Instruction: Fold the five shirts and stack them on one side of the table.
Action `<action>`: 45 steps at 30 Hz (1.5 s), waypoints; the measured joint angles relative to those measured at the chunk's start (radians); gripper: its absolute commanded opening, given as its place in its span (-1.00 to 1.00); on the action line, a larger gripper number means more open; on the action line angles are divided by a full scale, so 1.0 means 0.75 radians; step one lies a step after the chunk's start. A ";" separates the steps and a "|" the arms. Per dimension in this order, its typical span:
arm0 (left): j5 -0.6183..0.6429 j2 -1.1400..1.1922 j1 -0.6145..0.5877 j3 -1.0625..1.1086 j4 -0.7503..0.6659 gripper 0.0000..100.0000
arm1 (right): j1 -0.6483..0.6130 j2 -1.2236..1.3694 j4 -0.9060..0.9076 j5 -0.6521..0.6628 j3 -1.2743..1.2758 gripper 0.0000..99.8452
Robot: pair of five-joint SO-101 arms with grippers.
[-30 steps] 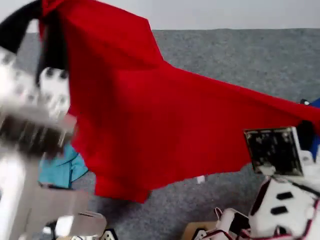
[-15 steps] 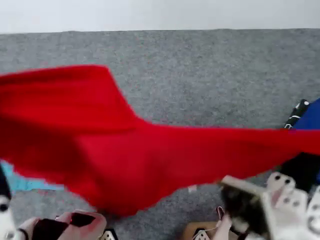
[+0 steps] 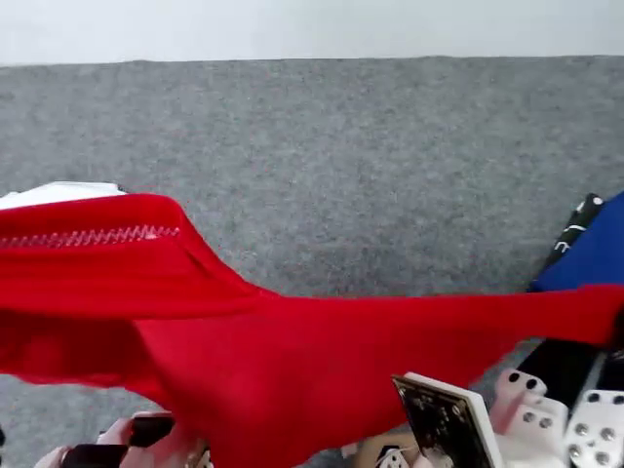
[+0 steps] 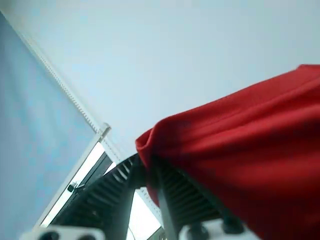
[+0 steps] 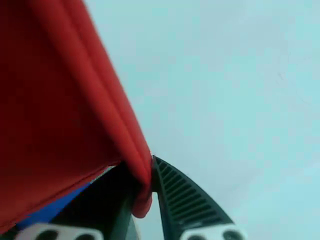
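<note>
A red shirt [image 3: 292, 361] hangs stretched across the front of the grey table [image 3: 390, 175] in the high view, held up at both ends. My left gripper [image 4: 150, 175] is shut on one red edge, the cloth [image 4: 240, 160] draping over its ribbed fingers [image 4: 177, 195]. The right gripper [image 5: 147, 185] is shut on another red edge, with the cloth [image 5: 60, 125] falling away beside it. A blue shirt [image 3: 590, 258] lies at the table's right edge.
A white garment [image 3: 58, 193] shows at the left edge behind the red cloth. Something black [image 3: 577, 226] lies beside the blue shirt. An arm's white body and circuit board [image 3: 444, 419] sit at the front right. Part of a robot arm shows at the bottom left.
The red shirt has moved from the upper left to a wide span near the front. The left arm rose a little, and the right stayed at about the same height.
</note>
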 measured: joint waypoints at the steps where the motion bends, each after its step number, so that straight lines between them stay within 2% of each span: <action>1: 0.010 0.000 -0.023 0.000 0.000 -1.00 | 0.000 0.000 0.004 0.000 0.000 -0.98; 12: 0.049 -0.006 -0.051 0.082 0.000 -1.00 | 0.000 -0.014 0.063 -0.012 -0.008 -0.98; 19: 0.362 -0.006 -0.051 0.164 0.000 -1.00 | 0.000 -0.014 0.063 -0.012 0.008 -0.98; 26: 0.395 -0.031 -0.061 0.303 0.000 -1.00 | 0.000 -0.014 0.090 0.004 0.110 -0.98; 32: 0.399 -0.088 -0.061 0.587 0.000 -1.00 | -0.035 -0.012 0.065 0.008 0.219 -0.98; 36: 0.401 -0.137 0.086 0.792 0.000 -1.00 | -0.145 -0.012 0.057 0.008 0.233 -0.98; 40: 0.401 -0.176 0.293 0.949 0.000 -1.00 | -0.168 -0.012 0.057 0.008 0.237 -0.98; 45: 0.401 -0.194 0.360 1.080 0.000 -1.00 | -0.172 -0.012 0.078 0.016 0.237 -0.98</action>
